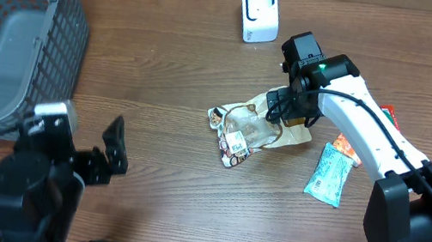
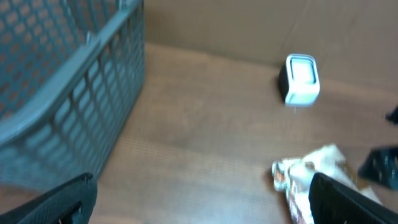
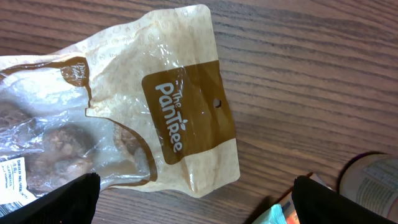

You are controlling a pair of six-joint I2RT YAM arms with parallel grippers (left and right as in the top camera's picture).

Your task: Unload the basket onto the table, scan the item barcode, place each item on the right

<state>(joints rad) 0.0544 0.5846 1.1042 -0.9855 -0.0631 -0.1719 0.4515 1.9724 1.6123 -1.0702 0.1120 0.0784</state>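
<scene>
We flag risks first: the snack pouch (image 1: 254,130) is slick, crinkled film lying flat on the worktop (image 1: 165,61), so closing fingers may skid off or pinch only the brown header, and the filled end would then likely droop; its white label faces up at the end away from the arm, and a careless lift could leave it turned from the scanner (image 1: 258,13), well apart near the far edge; the blue packet (image 1: 329,174) lies near and could get nudged. Right end effector (image 1: 283,107) hovers over the header, spread wide, grasping nothing; contact with the film we cannot tell. Left end effector (image 1: 114,150) — also fully released — sits empty near the basket (image 1: 64,36).
</scene>
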